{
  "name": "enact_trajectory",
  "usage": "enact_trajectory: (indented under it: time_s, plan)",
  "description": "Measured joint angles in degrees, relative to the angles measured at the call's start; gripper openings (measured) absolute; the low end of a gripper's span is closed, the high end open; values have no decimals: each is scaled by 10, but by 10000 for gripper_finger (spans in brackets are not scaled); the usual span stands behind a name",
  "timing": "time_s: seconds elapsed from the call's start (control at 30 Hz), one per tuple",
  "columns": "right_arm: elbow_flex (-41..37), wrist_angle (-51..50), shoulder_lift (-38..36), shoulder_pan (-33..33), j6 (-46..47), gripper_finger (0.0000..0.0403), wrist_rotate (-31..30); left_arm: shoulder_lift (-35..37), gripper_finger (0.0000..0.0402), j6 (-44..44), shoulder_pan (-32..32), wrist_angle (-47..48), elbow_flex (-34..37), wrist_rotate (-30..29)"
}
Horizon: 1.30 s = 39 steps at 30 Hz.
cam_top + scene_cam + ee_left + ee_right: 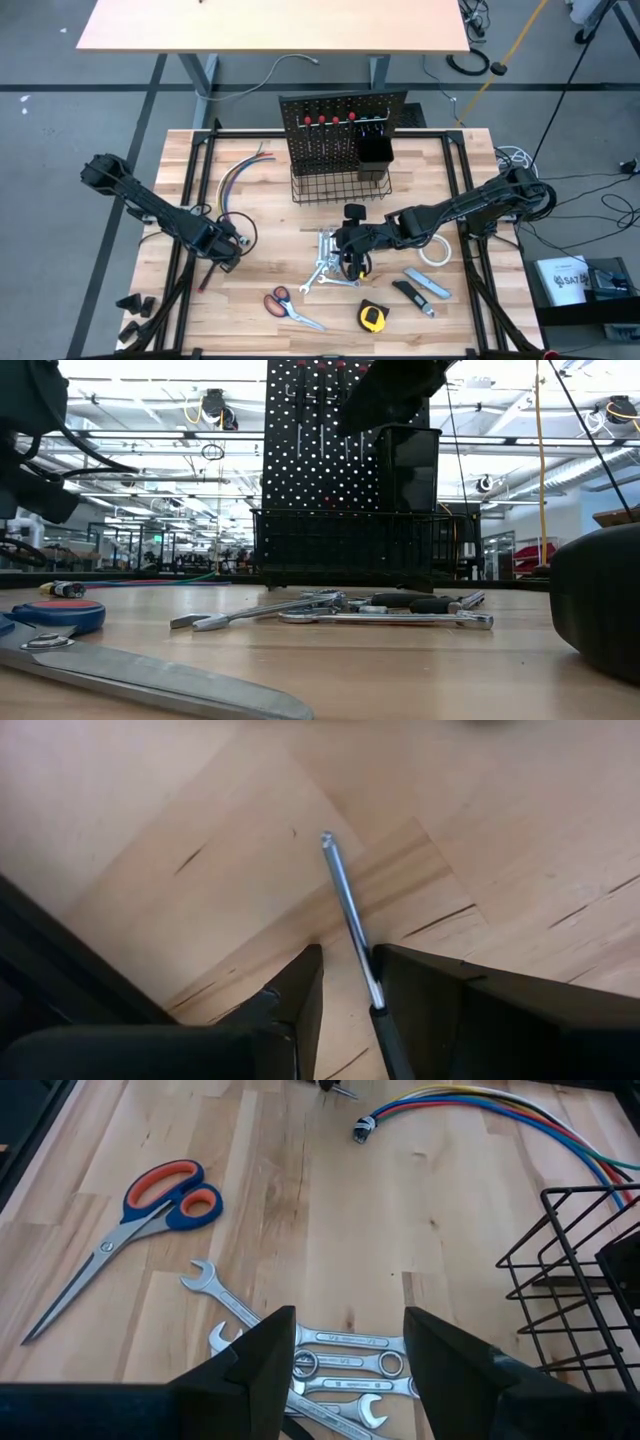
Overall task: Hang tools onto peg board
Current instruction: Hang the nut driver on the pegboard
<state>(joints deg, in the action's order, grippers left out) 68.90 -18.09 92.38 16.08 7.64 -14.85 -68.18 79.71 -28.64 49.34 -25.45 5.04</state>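
From above, we cannot make out what is between the left gripper's part-open fingers; its wrist view shows only a thin silver metal shaft (347,910) and the start of its black handle between the dark fingers (300,995). The right gripper (352,250) covers part of the pile of flat silver wrenches (335,1365), and the engraved sizes are too small for us to read. The long steel blades of the blue-handled scissors (130,675) are blurred and cut off at the low view's bottom edge.
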Motion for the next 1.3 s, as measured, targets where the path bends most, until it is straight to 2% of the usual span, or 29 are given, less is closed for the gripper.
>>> enact_trajectory:
  time_s: [0.13, 0.33, 0.5, 0.63, 0.77, 0.97, 1.1, 1.2, 1.3]
  plan:
    - [0, 0, 0, 0, 0, 180, 0, 0, 84, 4, 0, -7, 0, 1]
    - [0, 0, 0, 0, -4, 180, 0, -1, 12, -20, 0, -23, 0, 3]
    - [0, 0, 0, 0, -4, 180, 0, -1, 12, -36, 0, -18, -9, 5]
    - [0, 0, 0, 0, -4, 180, 0, -4, 12, -74, 0, -32, -48, 1]
    - [0, 0, 0, 0, -9, 180, 0, -3, 12, -167, 0, -115, -84, -31]
    - [0, 0, 0, 0, -9, 180, 1, -2, 12, -372, 0, -315, -126, -109]
    - [0, -1, 0, 3, -22, 180, 2, -1, 12, -474, 3, -472, -132, -139]
    - [0, 1, 0, 9, -55, 180, 25, -1, 12, -501, 12, -553, -132, -163]
    - [0, 17, 0, 20, -110, 180, 69, -1, 12, -476, 26, -595, -132, -201]
